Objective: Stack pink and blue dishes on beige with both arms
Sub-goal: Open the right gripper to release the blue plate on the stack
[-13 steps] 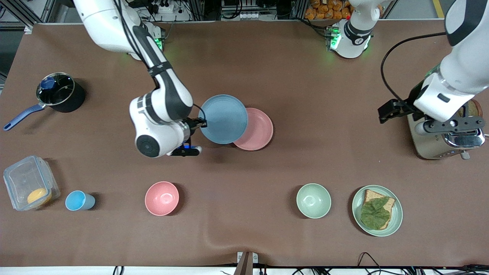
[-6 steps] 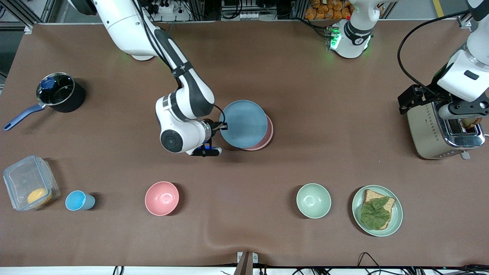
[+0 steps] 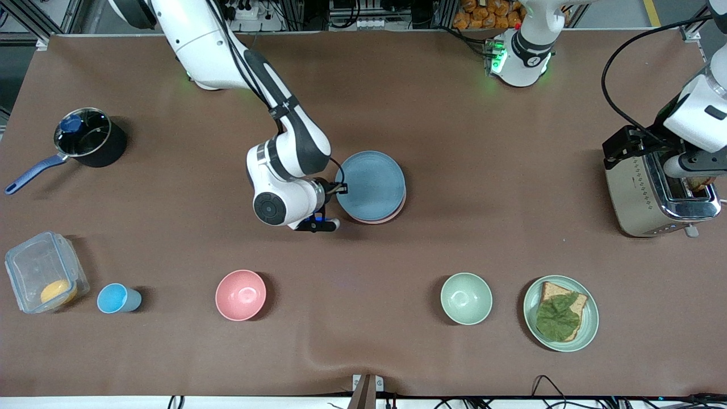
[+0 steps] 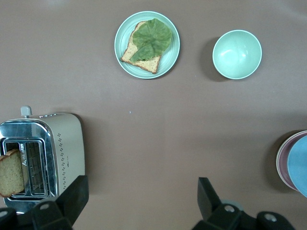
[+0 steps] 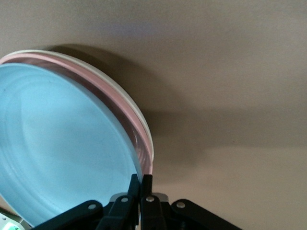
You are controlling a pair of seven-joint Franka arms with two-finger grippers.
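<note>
In the front view we see the blue plate [image 3: 371, 185] near the middle of the frame, covering the pink plate [image 3: 392, 215] so that only a thin pink crescent shows at its lower edge. That view shows no beige plate. The right wrist view does: under the pink plate [image 5: 120, 98] a cream rim [image 5: 144, 125] peeks out, and the blue plate [image 5: 62, 143] sits tilted over them, its held edge raised.

The right pincer [image 3: 339, 188] is at the blue plate's edge; in the right wrist view we see the right pincer [image 5: 139, 189] with its fingers [image 5: 146, 184] pressed together on that rim.

The left pincer [image 3: 694, 170] hangs at the right edge of the front frame, over the toaster [image 3: 642, 196]. The left wrist view shows its fingers [image 4: 207, 194] wide apart, holding nothing, with bread [image 4: 10, 172] in the toaster slot, which the front view barely shows. That view also catches the stack's edge at mid right.

All three plates are round and matte, the lower two resting on the brown surface [image 3: 483, 142].
</note>
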